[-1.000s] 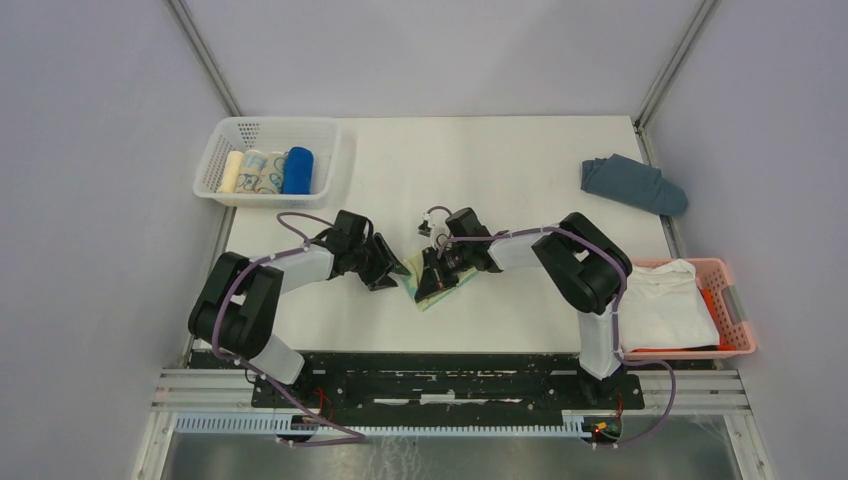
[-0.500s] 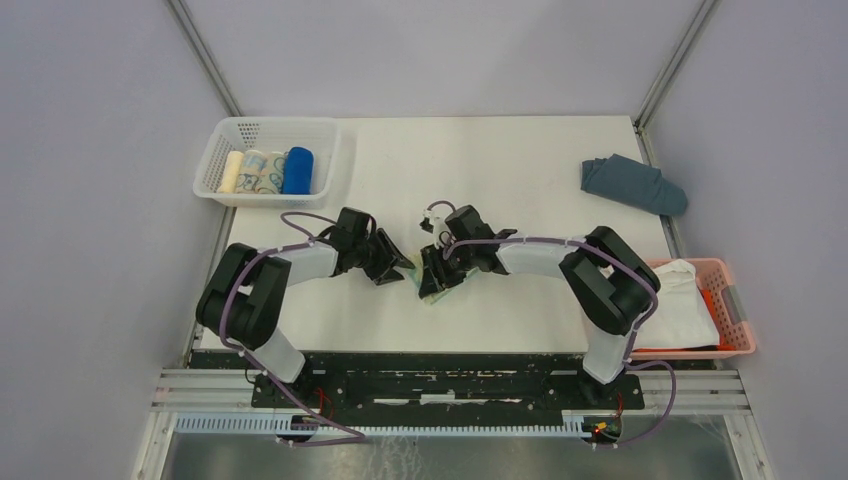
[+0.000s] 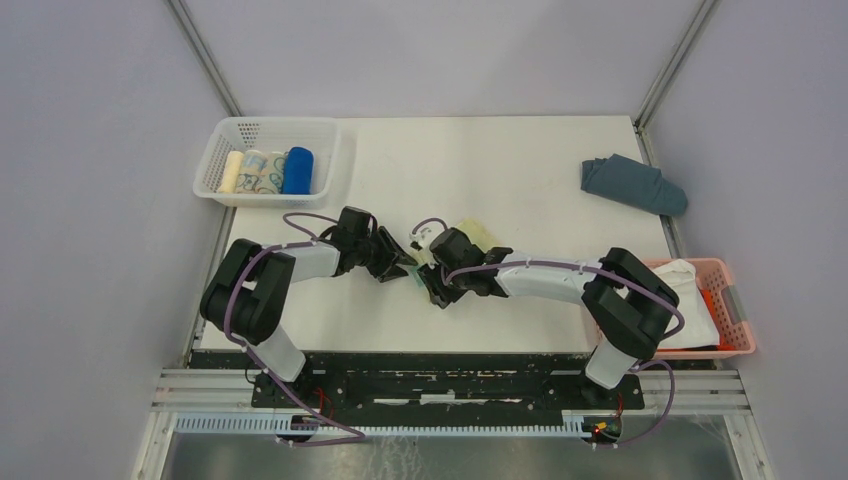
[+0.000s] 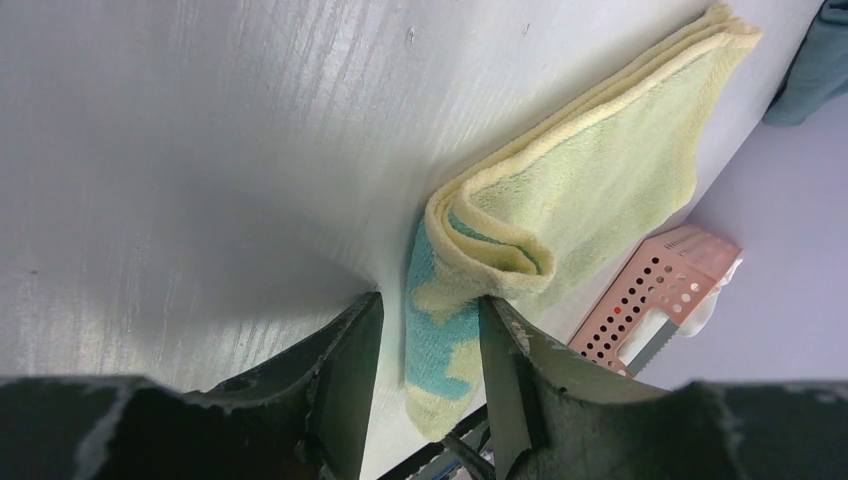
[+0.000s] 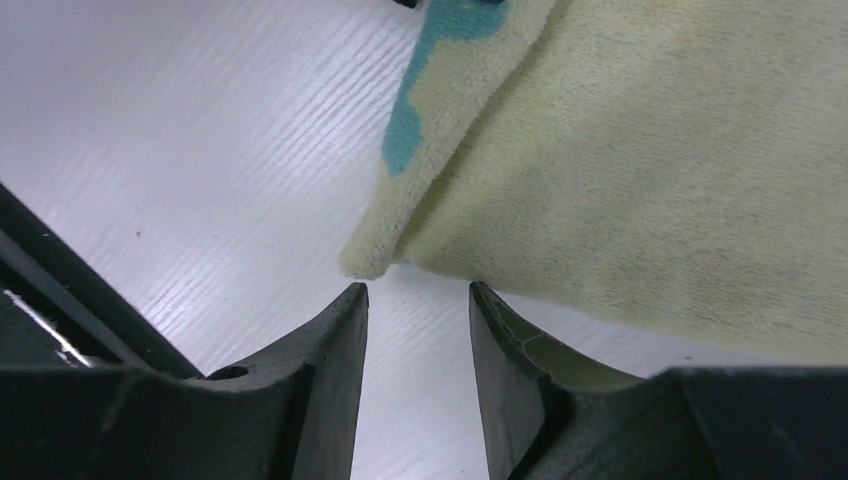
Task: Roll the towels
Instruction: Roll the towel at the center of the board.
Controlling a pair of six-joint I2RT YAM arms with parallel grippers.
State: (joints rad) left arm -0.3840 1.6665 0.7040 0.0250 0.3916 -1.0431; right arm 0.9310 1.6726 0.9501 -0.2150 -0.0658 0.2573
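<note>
The left gripper (image 4: 428,305) is standing part open, the folded teal-patched end of the pale yellow towel (image 4: 580,190) lying loose between its fingers, a sliver of table showing beside one. The right gripper (image 5: 415,290) is hovering with jaws parted and nothing between them, the towel's near corner just ahead. The towel is lying folded in layers, fluffy, at the middle of the white table (image 3: 520,170) between both arms. The royal blue towel (image 3: 297,170) is sitting rolled in a white basket (image 3: 270,124) at the far left. A slate cloth (image 3: 633,184) is lying far right, a pink basket (image 3: 735,300) is holding a white cloth (image 3: 665,300), and pale grey walls are enclosing everything.
</note>
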